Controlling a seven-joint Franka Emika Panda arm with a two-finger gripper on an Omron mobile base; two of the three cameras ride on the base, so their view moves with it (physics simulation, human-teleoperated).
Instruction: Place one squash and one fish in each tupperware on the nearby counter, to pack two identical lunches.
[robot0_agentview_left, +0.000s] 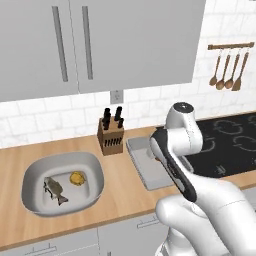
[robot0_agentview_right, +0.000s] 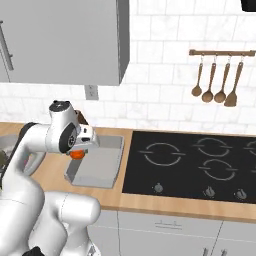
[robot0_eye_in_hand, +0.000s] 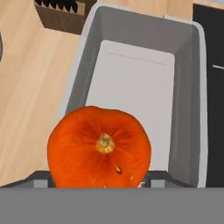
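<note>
The claw (robot0_agentview_right: 79, 152) grips the orange-red squash (robot0_eye_in_hand: 99, 146), hanging right over the near end of the rectangular tupperware (robot0_eye_in_hand: 190, 109). This is the delivery step; next it should lower slightly, then let go.

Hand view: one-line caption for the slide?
Orange squash held in the gripper above the empty rectangular tray, knife block beyond.
</note>
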